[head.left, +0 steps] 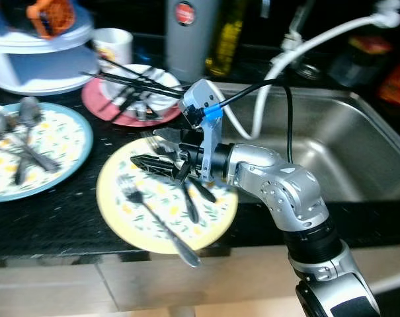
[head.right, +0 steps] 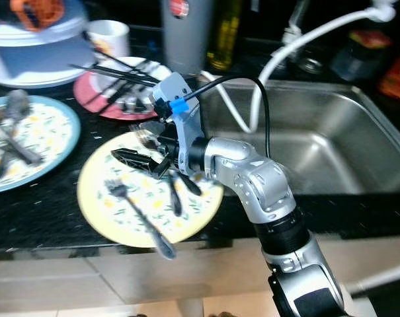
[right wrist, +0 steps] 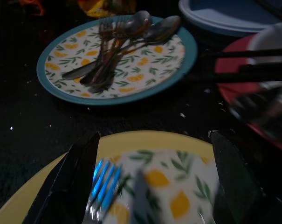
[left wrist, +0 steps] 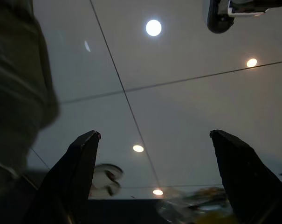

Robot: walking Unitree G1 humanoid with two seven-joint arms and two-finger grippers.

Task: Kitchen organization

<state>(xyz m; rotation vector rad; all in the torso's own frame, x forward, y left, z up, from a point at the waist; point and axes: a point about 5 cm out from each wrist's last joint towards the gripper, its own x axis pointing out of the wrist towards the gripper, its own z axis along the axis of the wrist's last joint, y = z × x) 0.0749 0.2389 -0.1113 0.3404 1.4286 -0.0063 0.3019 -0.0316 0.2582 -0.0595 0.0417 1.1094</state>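
right gripper [head.left: 157,155], fingers spread wide, hovers low over the yellow plate [head.left: 216,221] with forks [head.left: 157,216]; straddle one handle squarely, then close; left gripper [left wrist: 154,179], wide open, points floorward.

Black counter [head.left: 74,214]: yellow plate [head.left: 213,221]; blue plate [head.left: 67,142]; red plate [head.left: 97,99].
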